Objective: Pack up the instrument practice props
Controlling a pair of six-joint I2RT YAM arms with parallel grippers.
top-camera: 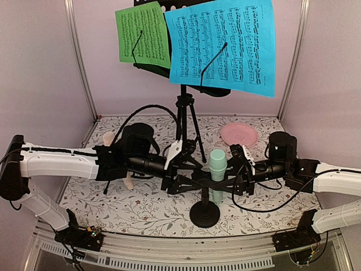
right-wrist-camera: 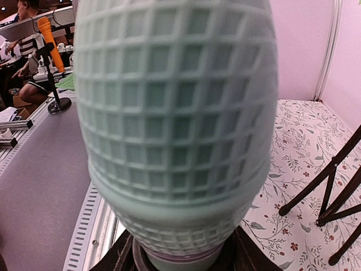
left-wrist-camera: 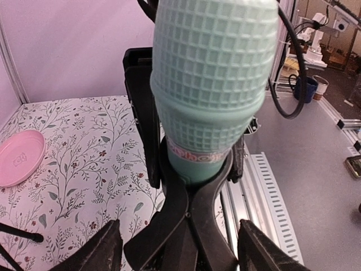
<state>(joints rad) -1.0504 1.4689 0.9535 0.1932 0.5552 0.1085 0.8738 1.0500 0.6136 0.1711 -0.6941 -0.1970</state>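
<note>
The mint microphone [top-camera: 218, 161] stands upright in a black mic holder [top-camera: 194, 182] on a round-based stand [top-camera: 204, 214] at the front middle. My left gripper [top-camera: 179, 179] reaches in from the left; in the left wrist view [left-wrist-camera: 183, 245] its fingers [left-wrist-camera: 107, 248] press on the holder clip's handles [left-wrist-camera: 186, 220] below the microphone [left-wrist-camera: 211, 84]. My right gripper [top-camera: 234, 174] reaches in from the right and closes on the microphone's neck [right-wrist-camera: 175, 113]. The black music stand [top-camera: 183, 113] carries a green page [top-camera: 144, 35] and a blue page [top-camera: 225, 42]. The beige microphone [top-camera: 107, 137] is mostly hidden behind my left arm.
The pink plate [top-camera: 238, 134] lies at the back right and also shows in the left wrist view [left-wrist-camera: 20, 158]. The tripod legs [right-wrist-camera: 327, 186] spread just behind the microphone stand. The enclosure walls close in the back and sides. The metal rail [top-camera: 186, 248] runs along the front edge.
</note>
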